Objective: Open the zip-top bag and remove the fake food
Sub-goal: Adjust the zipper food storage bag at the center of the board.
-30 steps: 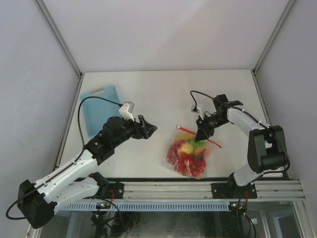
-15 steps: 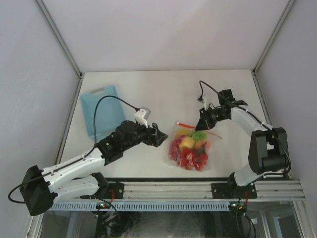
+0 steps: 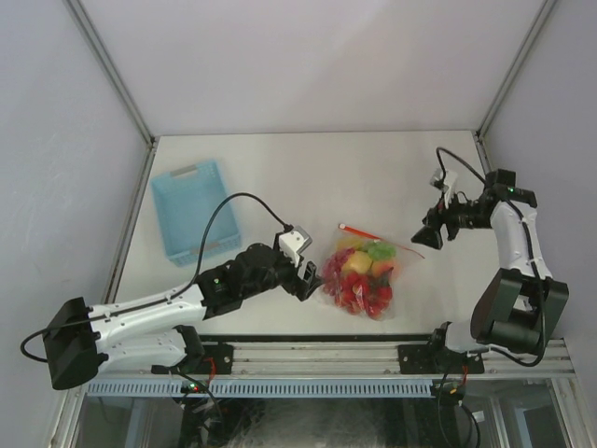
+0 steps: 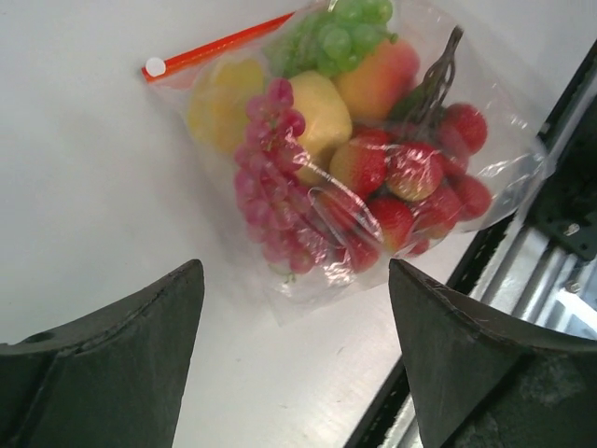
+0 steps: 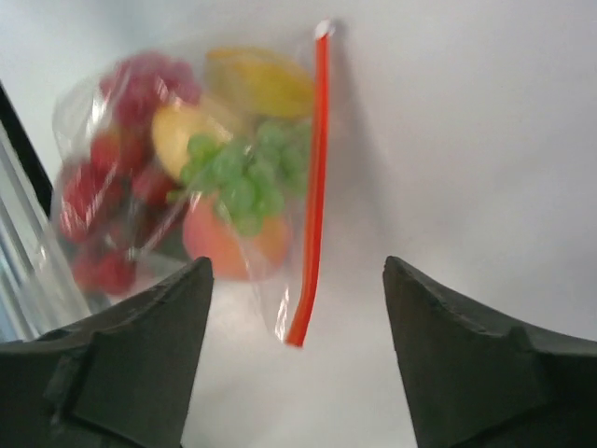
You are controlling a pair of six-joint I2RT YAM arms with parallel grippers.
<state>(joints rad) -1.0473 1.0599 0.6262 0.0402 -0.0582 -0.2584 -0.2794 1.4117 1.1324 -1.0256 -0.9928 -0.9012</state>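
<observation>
Left gripper (image 3: 311, 277) stands wide open and empty just beside the zip-top bag (image 3: 366, 280), which lies on the table (image 3: 280, 177). The right gripper (image 3: 427, 234), equally wide and empty, hangs apart from its red zip strip (image 5: 312, 187). Only the overhead view shows the one blue basket (image 3: 191, 210). The left wrist view best separates the fake food (image 4: 359, 159): one purple grape bunch, one green.

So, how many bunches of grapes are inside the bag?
2: the purple bunch along one side edge of the bag, the green bunch beside the red zip strip. More may be hidden underneath.
</observation>
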